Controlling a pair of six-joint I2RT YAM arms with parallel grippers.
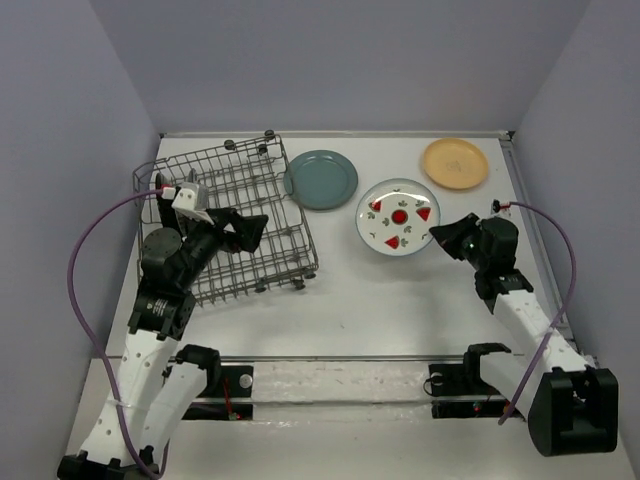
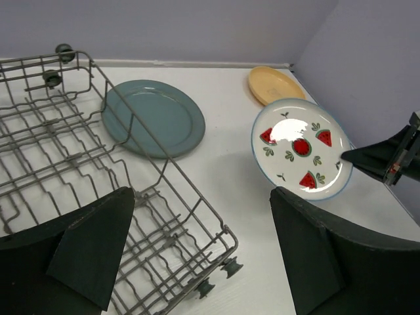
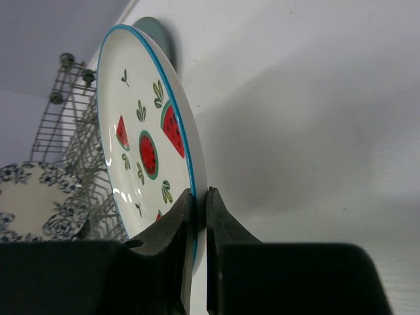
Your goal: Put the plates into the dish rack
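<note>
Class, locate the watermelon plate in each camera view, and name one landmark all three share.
Top external: watermelon plate right of centre.
Left wrist: plate right of centre.
Right wrist: plate left of centre, edge-on, in right pincer.
Shared landmark: dish rack, left of the plate everywhere.

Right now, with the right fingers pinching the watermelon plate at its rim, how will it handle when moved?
Probably stiff: the watermelon plate shows no sag though the right fingers grip only its rim. The glossy glaze shows glare, so it may slip or pivot in that narrow pinch. It looks ceramic, so it would likely chip if knocked against the dish rack.
</note>
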